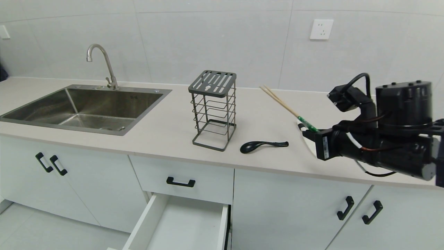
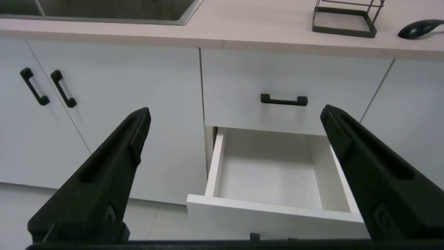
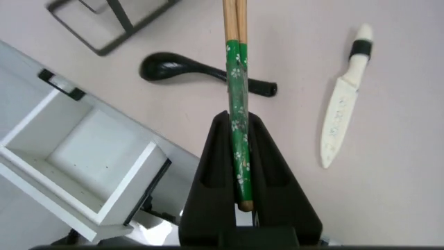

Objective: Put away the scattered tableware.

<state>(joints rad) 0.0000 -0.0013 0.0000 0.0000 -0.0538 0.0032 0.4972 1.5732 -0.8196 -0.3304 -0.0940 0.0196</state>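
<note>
Nearest the lens, my right gripper (image 3: pixel 241 126) has its jaws closed on the green-painted ends of the chopsticks (image 3: pixel 236 62). The pair runs out from between the fingers, spreading slightly toward the far tips. From the head view, the right gripper (image 1: pixel 306 133) sits over the right part of the countertop (image 1: pixel 166 128), near its front edge, and the chopsticks (image 1: pixel 281 102) slant away toward the back edge. I cannot tell whether their far tips touch the surface.

A black spoon (image 1: pixel 263 145) lies flat near the front edge, its bowl toward the wire rack (image 1: pixel 213 111) just beside it. A pale knife (image 3: pixel 343 118) with a dark band lies on the countertop, on the other side of the chopsticks from the spoon (image 3: pixel 201 71).

The rack stands upright mid-surface. The sink (image 1: pixel 34 104) and faucet (image 1: pixel 102 64) occupy the left end.

My left gripper (image 2: pixel 236 114) hangs before the cabinets with jaws spread wide, nothing between them, facing the pulled-out drawer (image 2: pixel 277 173) under the front edge.
</note>
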